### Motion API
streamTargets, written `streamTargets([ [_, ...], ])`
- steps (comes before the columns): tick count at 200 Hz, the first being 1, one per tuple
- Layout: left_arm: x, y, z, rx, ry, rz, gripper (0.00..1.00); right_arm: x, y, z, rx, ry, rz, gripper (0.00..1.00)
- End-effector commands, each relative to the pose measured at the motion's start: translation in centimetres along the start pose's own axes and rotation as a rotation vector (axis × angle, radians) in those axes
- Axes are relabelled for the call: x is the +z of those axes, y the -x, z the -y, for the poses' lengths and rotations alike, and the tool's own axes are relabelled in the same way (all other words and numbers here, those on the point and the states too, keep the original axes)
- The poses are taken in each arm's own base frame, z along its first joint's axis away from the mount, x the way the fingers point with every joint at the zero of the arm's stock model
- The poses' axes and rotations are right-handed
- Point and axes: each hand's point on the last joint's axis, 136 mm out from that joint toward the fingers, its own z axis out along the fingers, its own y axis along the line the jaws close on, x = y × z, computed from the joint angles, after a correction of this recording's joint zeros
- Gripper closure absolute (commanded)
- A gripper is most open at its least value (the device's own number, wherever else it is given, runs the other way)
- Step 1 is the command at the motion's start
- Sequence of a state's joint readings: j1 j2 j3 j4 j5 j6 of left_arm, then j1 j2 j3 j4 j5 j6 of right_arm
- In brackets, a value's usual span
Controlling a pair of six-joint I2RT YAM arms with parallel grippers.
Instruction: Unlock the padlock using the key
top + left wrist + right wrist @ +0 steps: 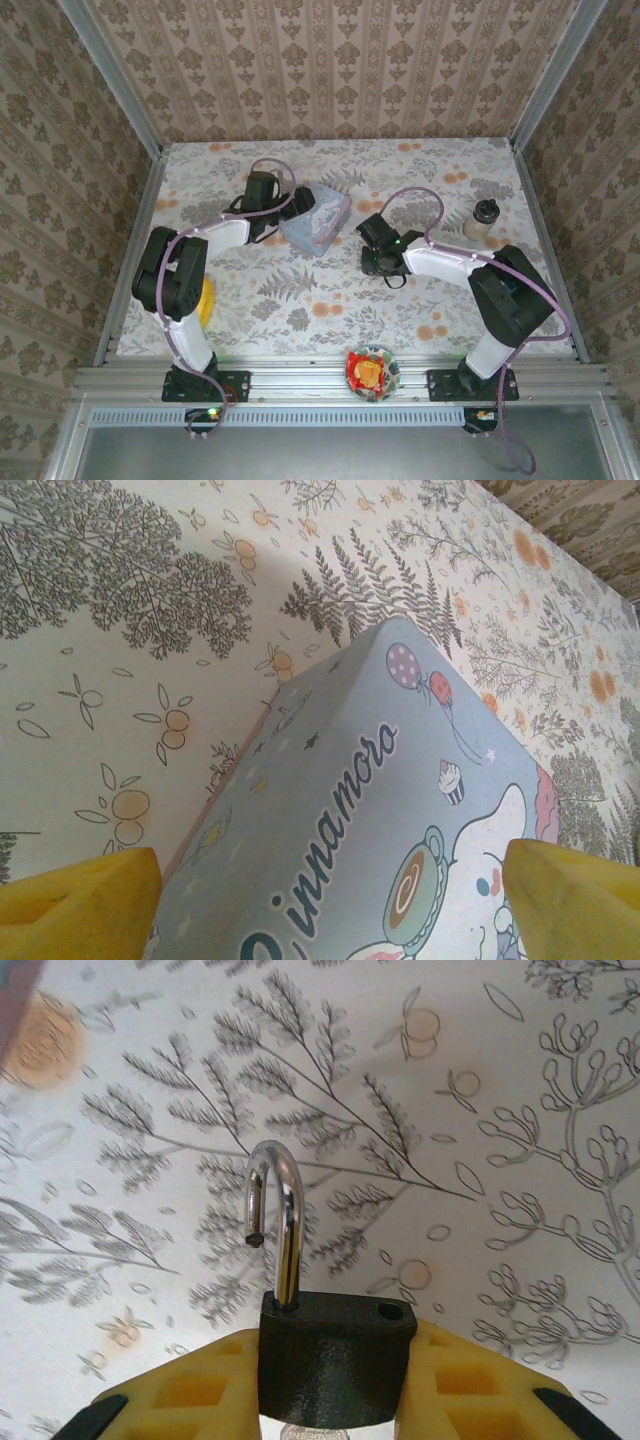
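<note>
Right fingers [190,1392] clamped on black padlock [337,1360] body; shackle [286,1218] raised, one end free of its hole. Left fingers [80,902] apart, pale blue tin [340,810] between them, lettering "innamoro" legible.

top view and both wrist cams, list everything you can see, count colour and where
padlock: 1, black body, silvery shackle sprung open, mid-table right of the tin
tin: 1, pale blue with cartoon print, left of centre
bottle: 1, pale with black cap, far right
bowl: 1, red and orange contents, near edge between the arm bases
yellow item: 1, partly hidden behind the left arm
table: 1, floral cloth
left gripper: yellow fingers, open, either side of the tin
right gripper: yellow fingers, shut on the padlock
</note>
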State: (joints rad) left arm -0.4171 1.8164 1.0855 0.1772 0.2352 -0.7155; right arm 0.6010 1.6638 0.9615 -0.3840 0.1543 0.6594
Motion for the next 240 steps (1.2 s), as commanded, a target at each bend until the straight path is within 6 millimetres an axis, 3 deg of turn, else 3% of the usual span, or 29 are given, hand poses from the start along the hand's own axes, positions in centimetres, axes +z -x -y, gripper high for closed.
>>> streamTargets([
  [1, -2.0, 1.3, -0.1, -0.014, 0.052, 0.036, 0.07, -0.3, -0.2, 1.2, -0.109, -0.082, -0.056, 0.89],
  [55, -6.5, 0.1, -1.8, -0.028, 0.15, 0.074, 0.02, 0.9, -0.1, 2.3, -0.183, -0.124, -0.156, 0.73],
  [89, -7.6, -1.6, -1.5, -0.033, 0.127, 0.043, 0.02, 0.9, 0.9, 2.1, -0.182, -0.114, -0.155, 0.49],
  [120, -8.1, -2.9, -1.0, -0.037, 0.104, 0.02, 0.02, -0.3, 2.8, 1.7, -0.195, -0.106, -0.124, 0.41],
  [142, -8.4, -3.3, -0.3, -0.039, 0.077, 0.011, 0.03, -1.6, 5.4, 1.1, -0.192, -0.082, -0.07, 0.38],
  [146, -8.2, -4.2, 0.7, -0.022, 0.059, -0.008, 0.03, -1.9, 6.0, 1.0, -0.188, -0.072, -0.057, 0.38],
  [172, -8.2, -5.4, 1.6, -0.014, 0.042, -0.024, 0.03, -2.8, 9.9, -0.8, -0.161, 0.039, 0.022, 0.35],
  [188, -8.0, -6.1, 1.7, -0.009, 0.049, -0.031, 0.03, -2.9, 12.2, -2.0, -0.15, 0.104, 0.064, 0.34],
  [199, -7.8, -6.5, 1.7, -0.007, 0.054, -0.038, 0.03, -2.8, 14.0, -2.8, -0.153, 0.14, 0.094, 0.26],
  [240, -6.9, -7.5, 1.8, -0.014, 0.043, -0.061, 0.03, -1.7, 18.7, -6.8, -0.2, 0.254, 0.149, 0.25],
])
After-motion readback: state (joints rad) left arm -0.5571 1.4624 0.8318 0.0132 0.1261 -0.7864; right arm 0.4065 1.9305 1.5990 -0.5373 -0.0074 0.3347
